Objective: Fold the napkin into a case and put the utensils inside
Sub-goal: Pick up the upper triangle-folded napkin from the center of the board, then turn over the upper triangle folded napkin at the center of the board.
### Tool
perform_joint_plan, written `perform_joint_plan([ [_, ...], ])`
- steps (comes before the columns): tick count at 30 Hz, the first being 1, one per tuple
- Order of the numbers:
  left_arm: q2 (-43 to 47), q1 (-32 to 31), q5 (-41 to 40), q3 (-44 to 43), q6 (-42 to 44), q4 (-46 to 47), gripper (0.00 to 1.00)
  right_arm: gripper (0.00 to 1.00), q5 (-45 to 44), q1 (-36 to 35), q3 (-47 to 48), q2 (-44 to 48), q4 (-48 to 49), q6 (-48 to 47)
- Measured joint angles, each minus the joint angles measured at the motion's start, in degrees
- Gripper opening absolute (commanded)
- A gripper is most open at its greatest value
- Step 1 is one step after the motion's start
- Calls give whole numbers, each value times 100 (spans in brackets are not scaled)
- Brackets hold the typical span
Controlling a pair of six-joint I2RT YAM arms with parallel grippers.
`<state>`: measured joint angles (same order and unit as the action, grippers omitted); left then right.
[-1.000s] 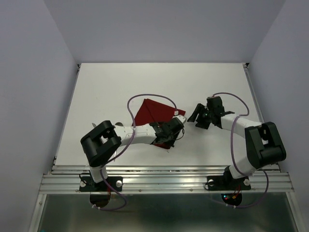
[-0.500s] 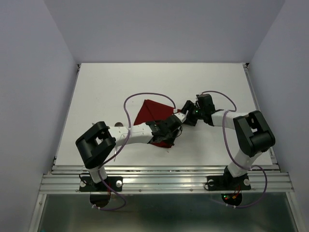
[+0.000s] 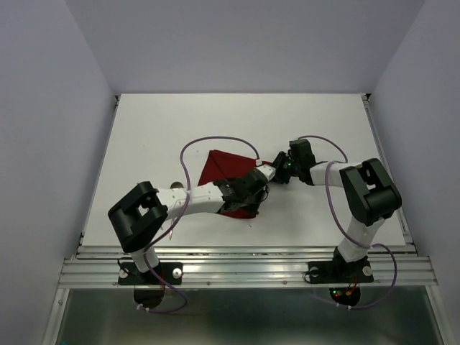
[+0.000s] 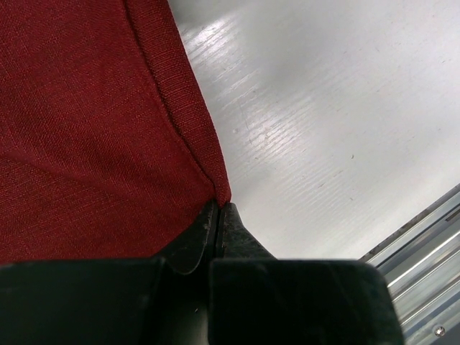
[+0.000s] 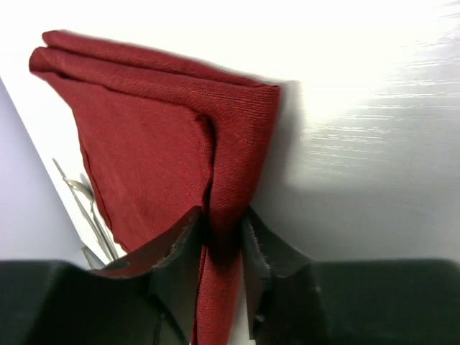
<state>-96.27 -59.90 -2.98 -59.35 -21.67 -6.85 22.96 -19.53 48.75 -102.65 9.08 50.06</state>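
White counter (image 3: 180,122) fills your view under pale walls, with the dark red napkin (image 3: 219,167) lying folded between your two grippers. Your left gripper (image 4: 218,210) is clenched tight on the napkin's hemmed corner, and the cloth spreads away ahead and to the left of its fingertips. Your right gripper (image 5: 223,219) pinches a thick fold that rises straight ahead of it. Past that cloth, to its left, the utensils (image 5: 90,212) lie on the counter.

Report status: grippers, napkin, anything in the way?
Left gripper shut on napkin hem. Right gripper astride a napkin fold, grip unclear. Napkin partly folded, no case yet. Utensils lie beside it, not inside.
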Motion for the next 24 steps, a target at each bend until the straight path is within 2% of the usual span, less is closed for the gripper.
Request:
perform_joint_plan([
  [5,39,2,-7,55,4,26,0,1,-66,-7,-2,-20,-11,103],
  [12,177,13,-20,46,26,-24,0,1,-404,-9,-2,103,-181,116],
  [16,195,15,-59,-199,127,-216,0,1,-787,4,24,492,-435,44],
  [24,-286,90,-186,-1878,501,-592,0,1,-1193,675,302,1215,-798,-232],
])
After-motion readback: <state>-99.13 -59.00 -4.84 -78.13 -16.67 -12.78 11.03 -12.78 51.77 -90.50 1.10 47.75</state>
